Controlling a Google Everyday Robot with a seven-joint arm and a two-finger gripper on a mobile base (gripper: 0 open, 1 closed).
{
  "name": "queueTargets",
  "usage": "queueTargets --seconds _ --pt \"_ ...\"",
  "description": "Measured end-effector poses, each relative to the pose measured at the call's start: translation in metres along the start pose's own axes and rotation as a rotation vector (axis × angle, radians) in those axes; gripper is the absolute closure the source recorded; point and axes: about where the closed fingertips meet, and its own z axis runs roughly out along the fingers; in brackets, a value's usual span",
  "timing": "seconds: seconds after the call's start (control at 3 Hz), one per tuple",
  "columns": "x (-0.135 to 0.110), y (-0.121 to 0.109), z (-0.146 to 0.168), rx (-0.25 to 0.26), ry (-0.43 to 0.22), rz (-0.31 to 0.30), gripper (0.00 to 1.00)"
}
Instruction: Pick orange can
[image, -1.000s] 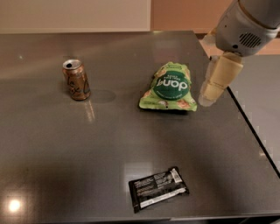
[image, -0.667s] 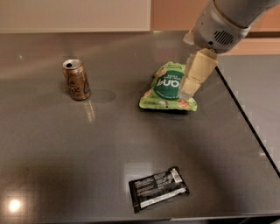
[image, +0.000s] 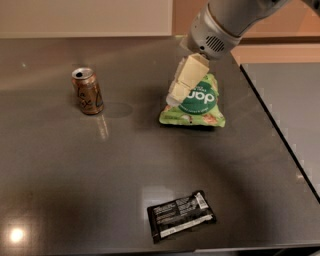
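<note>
The orange can (image: 89, 91) stands upright on the dark table at the left, its silver top with pull tab facing up. My gripper (image: 178, 95) hangs from the arm at the upper right and sits over the left part of the green bag (image: 199, 104), well to the right of the can and apart from it. It holds nothing that I can see.
The green bag lies flat near the table's middle right. A black wrapped bar (image: 181, 215) lies near the front edge. The table's right edge (image: 280, 140) runs diagonally, with a grey floor beyond it.
My gripper has moved left, from the bag's right side to over its left part, closer to the can. The can, bag and bar have not moved.
</note>
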Motion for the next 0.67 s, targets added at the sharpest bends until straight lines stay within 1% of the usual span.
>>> queueTargets --seconds 0.67 --pt "-0.039 -0.015 0.057 0.001 -0.11 0.006 0.0"
